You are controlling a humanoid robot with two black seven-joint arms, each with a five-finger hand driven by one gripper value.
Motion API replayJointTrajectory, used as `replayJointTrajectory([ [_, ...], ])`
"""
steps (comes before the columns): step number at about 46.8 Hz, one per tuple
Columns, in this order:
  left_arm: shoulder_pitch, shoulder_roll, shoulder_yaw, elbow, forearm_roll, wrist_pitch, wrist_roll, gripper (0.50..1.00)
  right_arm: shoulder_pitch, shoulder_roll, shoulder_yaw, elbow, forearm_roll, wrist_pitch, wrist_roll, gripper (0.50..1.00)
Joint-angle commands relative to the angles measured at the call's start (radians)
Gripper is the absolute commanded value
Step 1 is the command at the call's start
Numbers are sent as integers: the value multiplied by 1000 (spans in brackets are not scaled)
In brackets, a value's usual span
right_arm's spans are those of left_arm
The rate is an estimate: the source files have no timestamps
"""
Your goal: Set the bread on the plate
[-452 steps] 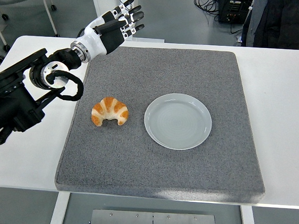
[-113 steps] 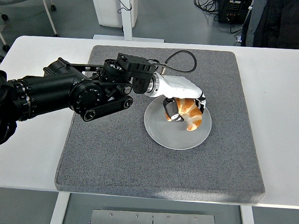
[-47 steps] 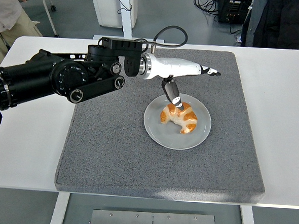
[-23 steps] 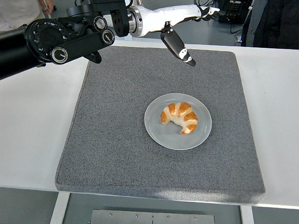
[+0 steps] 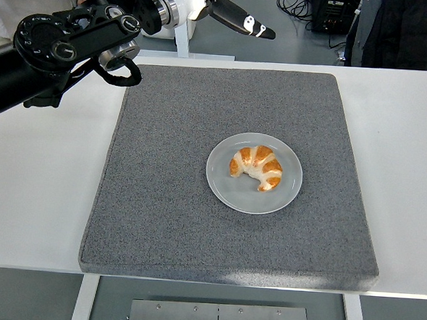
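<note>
Head view: the bread (image 5: 257,167), a croissant, lies flat on the plate (image 5: 221,184), inside the rim and a little toward the plate's far side. Nothing touches it. The plate sits on the grey mat (image 5: 160,200), roughly midway between the table's left and right edges and about midway between its near and far edges. The mat covers the middle of the white table (image 5: 40,207), whose bare surface shows at both sides.

The left hand (image 5: 233,12) is up at the far edge of the table, near the middle of that edge, well apart from the plate and raised above the surface. Only part of it is in the picture; the thumb and what shows of the fingers are stretched out and hold nothing, so it reads as open. The black arm behind it crosses the far left corner. The right arm does not show.

As a judgement: the placing itself looks finished, since the bread rests on the plate with the hand clear of it. What may be left is only bringing the arm to rest away from the table.
</note>
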Motion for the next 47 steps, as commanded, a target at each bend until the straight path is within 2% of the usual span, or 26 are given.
replayJointTrajectory([
  [1, 36, -6, -31, 8, -3, 5, -1, 992, 0, 0, 0, 0, 0, 0, 0, 1000],
  [6, 82, -25, -86, 62, -3, 5, -6, 992, 0, 0, 0, 0, 0, 0, 0, 1000],
  [13, 139, -89, -150, 172, -10, -3, -21, 992, 0, 0, 0, 0, 0, 0, 0, 1000],
  [25, 193, -190, -178, 329, -142, -43, -58, 990, 0, 0, 0, 0, 0, 0, 0, 1000],
  [32, 197, -190, -187, 473, -289, -119, -60, 990, 0, 0, 0, 0, 0, 0, 1, 1000],
  [34, 197, -190, -190, 495, -326, -124, -60, 990, 0, 0, 0, 0, 0, 0, 0, 1000],
  [40, 232, -190, -229, 504, -418, -129, -61, 990, 0, 0, 0, 0, 0, 0, 0, 1000],
  [47, 281, -190, -299, 504, -429, -129, -61, 990, 0, 0, 0, 0, 0, 0, 0, 1000],
])
